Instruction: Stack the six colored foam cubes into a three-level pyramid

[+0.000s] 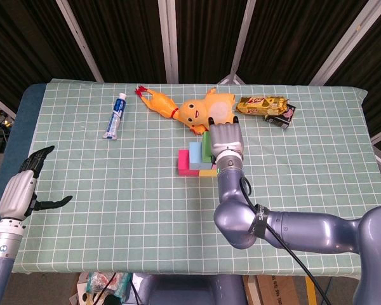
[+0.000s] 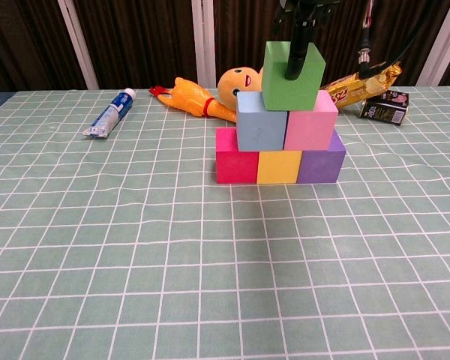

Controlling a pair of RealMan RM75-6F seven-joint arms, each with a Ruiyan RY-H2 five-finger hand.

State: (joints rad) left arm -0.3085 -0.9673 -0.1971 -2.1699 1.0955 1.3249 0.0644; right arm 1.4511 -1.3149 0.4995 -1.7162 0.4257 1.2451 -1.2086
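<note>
1. Six cubes already form the pyramid near the middle of the table (image 2: 97, 247): a magenta cube (image 2: 236, 156), a yellow cube (image 2: 279, 166) and a purple cube (image 2: 320, 159) along the bottom, a blue cube (image 2: 260, 121) and a pink cube (image 2: 312, 124) above, and a green cube (image 2: 291, 75) on top.
2. The right hand (image 1: 224, 136) is over the stack, with a dark finger down the near face of the green cube; whether it grips or only touches, I cannot tell.
3. The step looks like letting go of the top cube. Judging by its slight lean, open the fingers gently and lift straight up, with no sideways drag.
4. The left hand (image 1: 26, 184) hangs spread and empty at the table's left edge; keep it there.
</note>
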